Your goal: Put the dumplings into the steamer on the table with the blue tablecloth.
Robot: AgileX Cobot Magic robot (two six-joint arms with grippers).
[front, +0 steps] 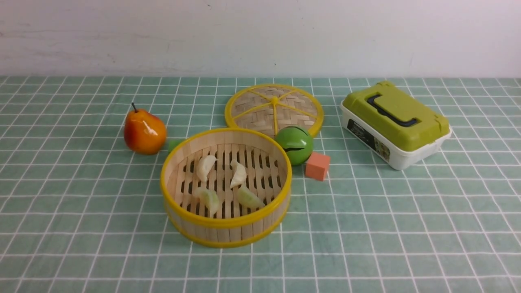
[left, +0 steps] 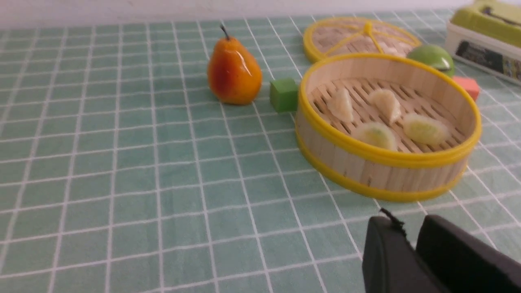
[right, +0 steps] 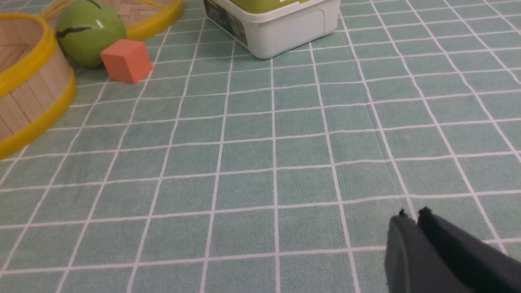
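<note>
The steamer (front: 226,221) stands mid-table on the blue tablecloth (front: 366,228). On its slatted floor lie several dumplings: two creamy white ones (front: 205,167) (front: 239,175) and two pale greenish ones (front: 209,198) (front: 249,197). Neither arm shows in the front view. In the left wrist view my left gripper (left: 409,226) hovers over bare cloth just short of the steamer (left: 366,167), tips a narrow gap apart and empty. In the right wrist view my right gripper (right: 411,213) is shut and empty over bare cloth, well away from the steamer (right: 28,101).
An orange-red pear (front: 144,131) and a small green cube (front: 174,145) sit left of the steamer. Behind it lies the flat woven lid (front: 273,108). A green ball (front: 294,144) and orange cube (front: 317,165) sit at its right, with a green-lidded white box (front: 395,122) beyond.
</note>
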